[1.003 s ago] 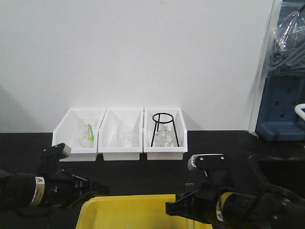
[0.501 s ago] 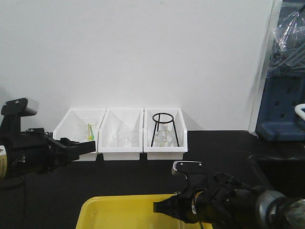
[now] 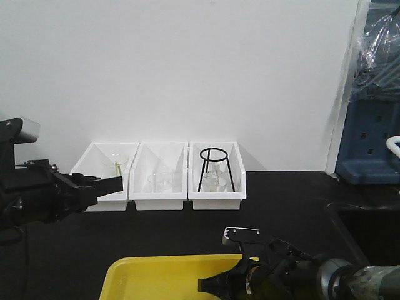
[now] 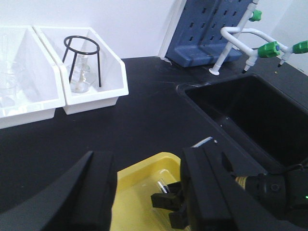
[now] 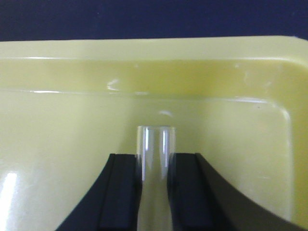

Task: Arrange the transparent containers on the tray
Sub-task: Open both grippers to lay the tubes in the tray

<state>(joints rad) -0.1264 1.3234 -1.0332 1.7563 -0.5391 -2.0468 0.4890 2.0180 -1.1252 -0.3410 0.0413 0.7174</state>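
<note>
Right gripper (image 5: 155, 192) is clamped on a test tube (image 5: 155, 159), black pads (image 5: 122, 192) pressed to both sides of the glass. Tube's open end pokes out past the fingertips, low over the yellow tray (image 5: 57, 130) floor, near its rounded corner. Front view shows the right arm (image 3: 281, 278) reaching in over the tray (image 3: 156, 275) at bottom of frame. Left gripper (image 3: 103, 185) hangs raised at the left, beside the leftmost of three white bins (image 3: 159, 187), jaws spread apart, holding nothing. Bins hold glassware; the right one has a black wire stand (image 3: 216, 169). Black sink (image 4: 250, 115) on the right side of the counter.
</note>
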